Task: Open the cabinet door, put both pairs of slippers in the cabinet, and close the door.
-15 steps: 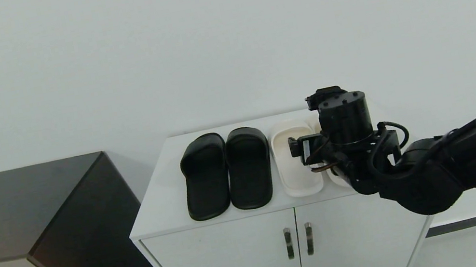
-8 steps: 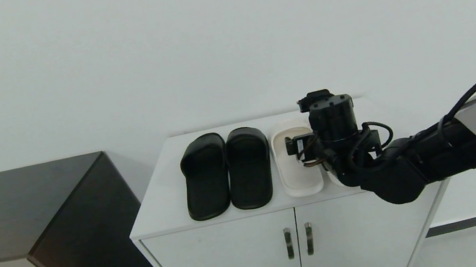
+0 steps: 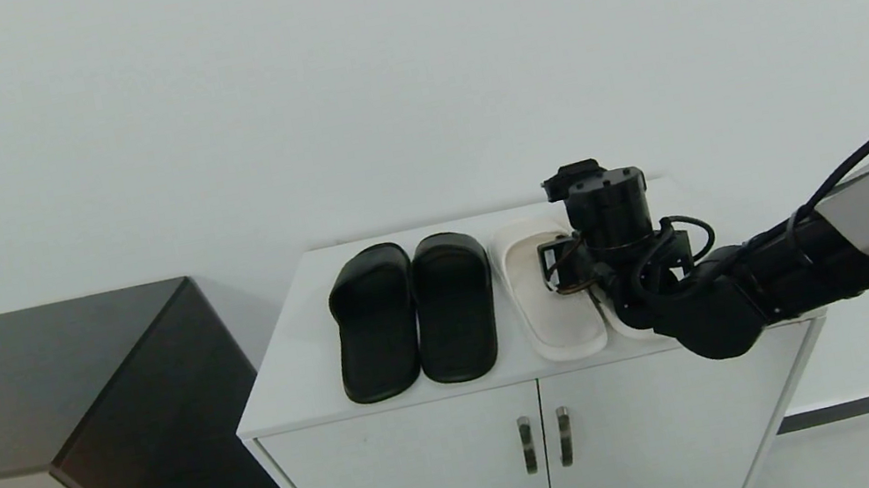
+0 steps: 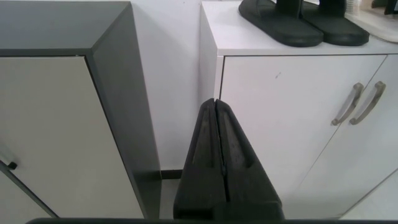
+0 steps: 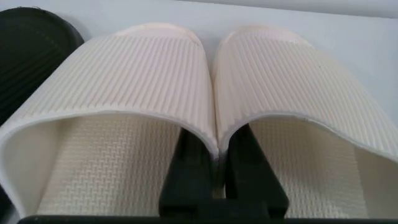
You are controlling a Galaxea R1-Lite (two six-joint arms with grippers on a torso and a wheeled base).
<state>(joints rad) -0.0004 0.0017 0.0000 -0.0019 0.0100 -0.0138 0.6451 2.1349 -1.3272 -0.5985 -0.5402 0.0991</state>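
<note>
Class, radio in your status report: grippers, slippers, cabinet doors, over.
Left gripper shut, empty. Right gripper pinching white slippers atop cabinet. Black slippers alongside. Doors closed.

The white slippers [image 5: 155, 81] look like matt foam: straps finely ribbed, footbeds stamped in a small cross pattern. The black slippers [image 3: 411, 311], mid-frame, are smooth and matt. The cabinet [image 3: 405, 482] is smooth white board, with handles [image 3: 527, 444] of dull metal.

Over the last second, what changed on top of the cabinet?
The right end effector moved left and farther in over the white slippers. Its fingers sit under the two straps, clamped on their adjoining sides. The left white slipper's heel swung right. The black slippers and the shut cabinet doors stayed put.
</note>
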